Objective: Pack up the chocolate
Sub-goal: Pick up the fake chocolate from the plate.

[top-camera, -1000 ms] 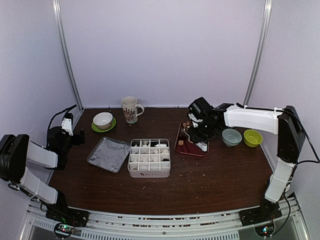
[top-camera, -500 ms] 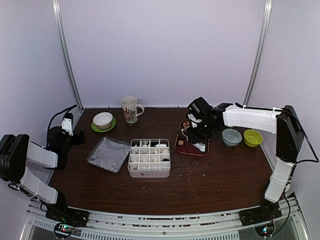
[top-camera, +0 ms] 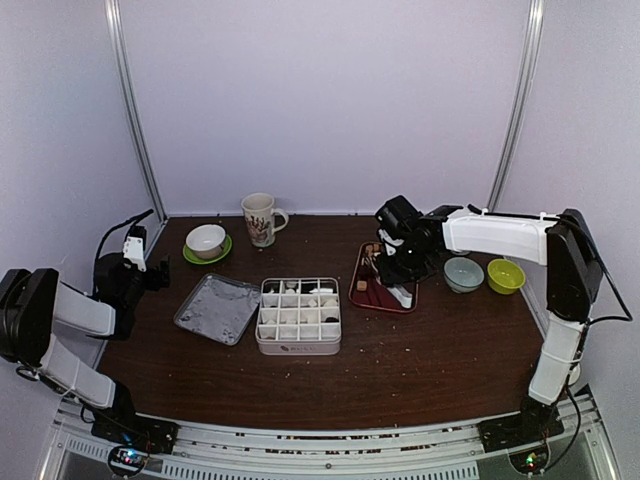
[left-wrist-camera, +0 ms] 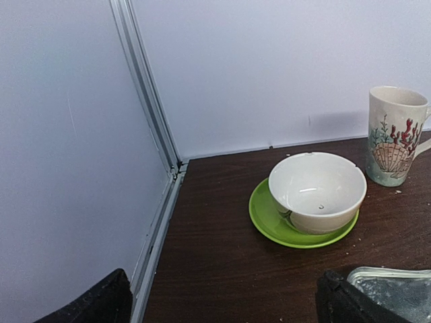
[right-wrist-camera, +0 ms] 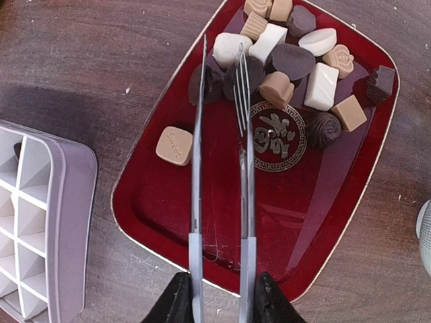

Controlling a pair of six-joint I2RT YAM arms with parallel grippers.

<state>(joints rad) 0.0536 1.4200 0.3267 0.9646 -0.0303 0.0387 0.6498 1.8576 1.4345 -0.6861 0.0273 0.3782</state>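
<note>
The chocolate (right-wrist-camera: pixel 296 60) is a heap of dark, tan and white pieces at the far end of a red tray (right-wrist-camera: pixel 323 222). One tan square (right-wrist-camera: pixel 174 146) lies apart by the tray's left rim. My right gripper (right-wrist-camera: pixel 219 296) is shut on white tongs (right-wrist-camera: pixel 196 188). The tong tips are slightly apart over dark pieces (right-wrist-camera: pixel 214 82) at the edge of the heap. In the top view this gripper (top-camera: pixel 398 262) hangs over the tray (top-camera: pixel 372 297). The divided white box (top-camera: pixel 298 315) holds several pieces. My left gripper (left-wrist-camera: pixel 219 306) is open and empty at the far left.
A metal lid (top-camera: pixel 217 308) lies left of the box. A white bowl on a green saucer (left-wrist-camera: pixel 316 192) and a patterned mug (left-wrist-camera: pixel 394 134) stand at the back left. A grey bowl (top-camera: pixel 463 273) and a green bowl (top-camera: pixel 506 275) stand right of the tray.
My right gripper with the tongs has stayed in place over the tray. The left arm has not moved.
</note>
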